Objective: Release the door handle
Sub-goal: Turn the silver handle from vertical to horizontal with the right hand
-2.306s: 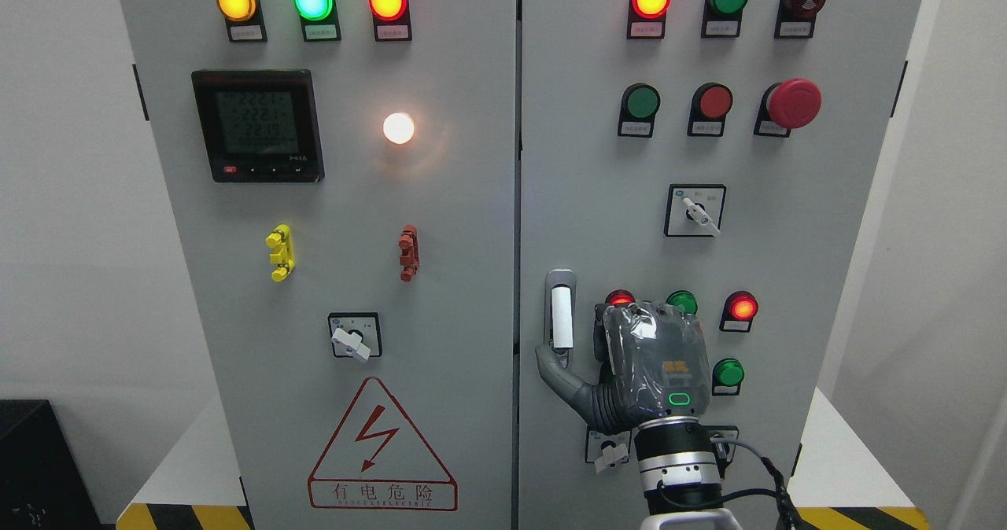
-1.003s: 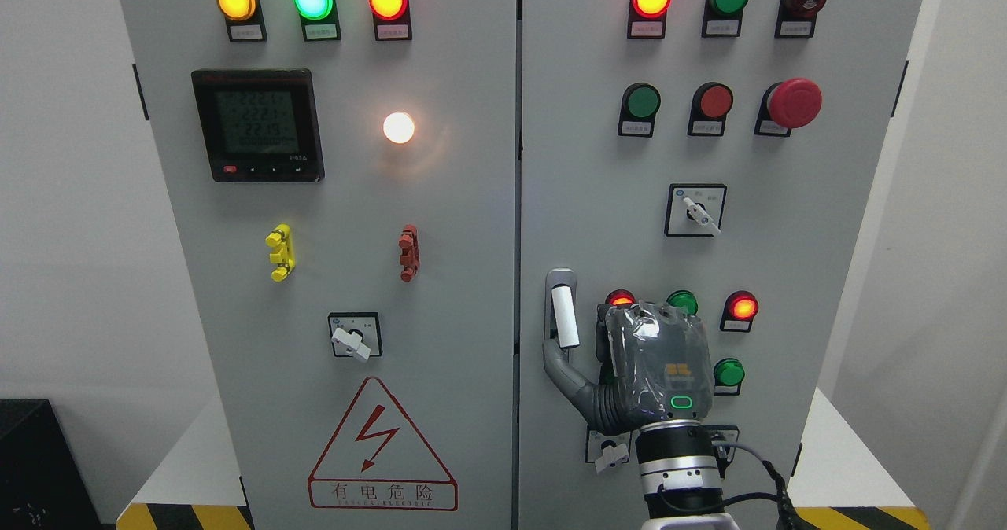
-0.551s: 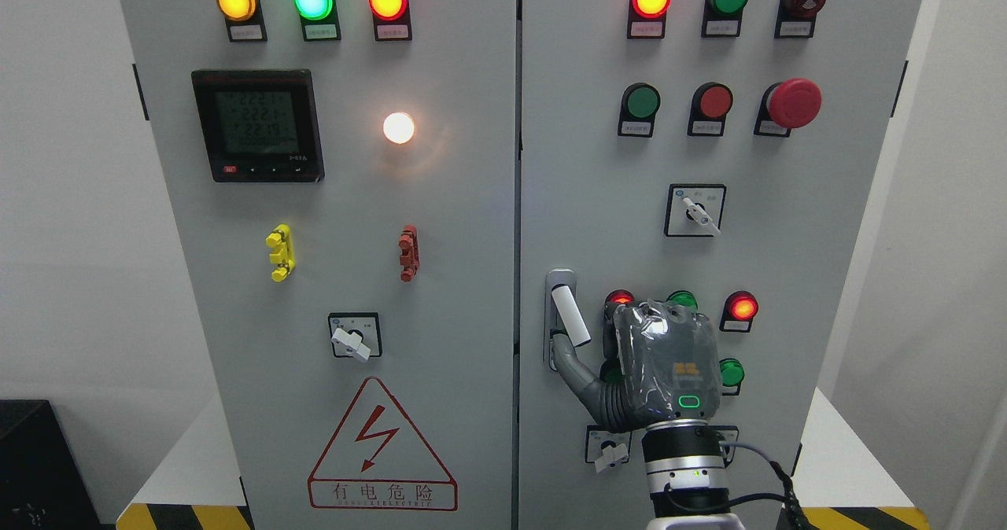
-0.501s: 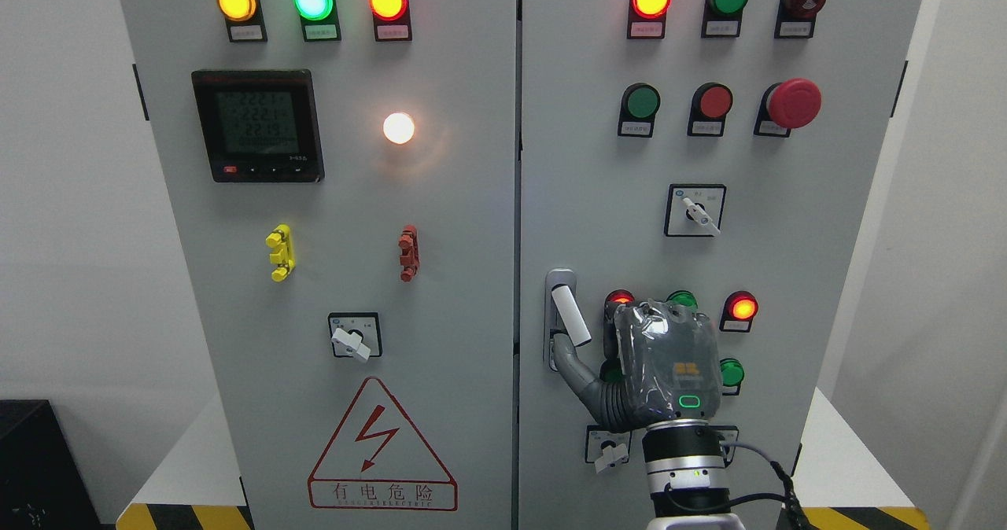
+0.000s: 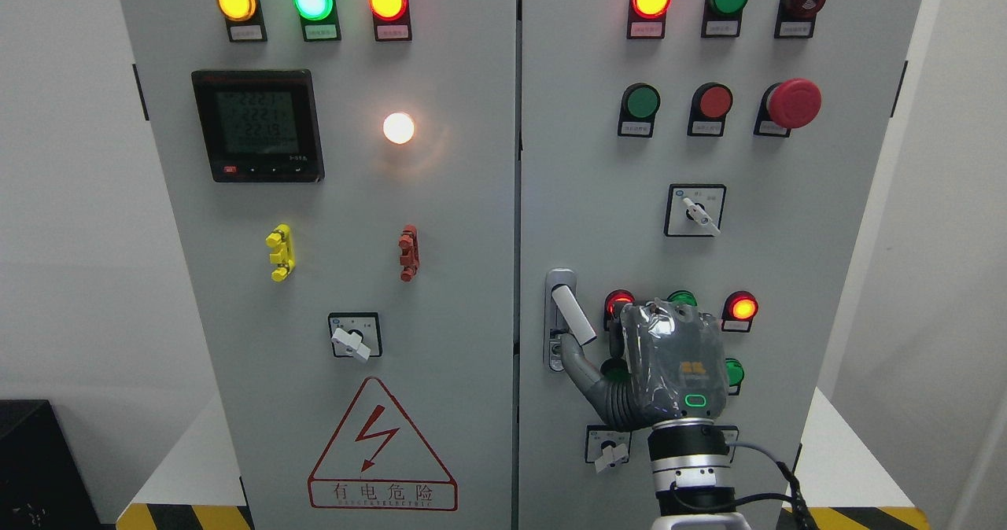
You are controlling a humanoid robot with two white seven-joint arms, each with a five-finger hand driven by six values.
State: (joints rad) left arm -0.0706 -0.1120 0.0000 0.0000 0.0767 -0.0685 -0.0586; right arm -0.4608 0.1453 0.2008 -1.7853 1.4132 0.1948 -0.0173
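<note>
Right hand: your right hand [image 5: 659, 369] comes up from the bottom edge, right of the middle, with its back toward you, set against the lower part of the right door [image 5: 598, 200].
Thumb: you can see the thumb [image 5: 578, 362] stretched up and to the left, its tip touching the lower end of the door handle [image 5: 572, 315].
Grip: you cannot tell whether the other fingers are curled or spread, since the back of the hand hides them.
Door handle: the white lever sits near the left edge of the right door, in a grey upright plate [image 5: 558, 322]; it is tilted, top to the left and lower end swung out to the right.
Nearby lamps: a lit red lamp [image 5: 617, 304] shows just left of the hand's top, a green one [image 5: 681, 298] peeks above it, another lit red lamp [image 5: 742, 308] glows to its right.
Selector switch: a small switch [image 5: 607, 449] sits just beside the wrist, to its left.
Left door: the meter [image 5: 257, 125] and the warning triangle [image 5: 381, 447] are well apart from the hand.
</note>
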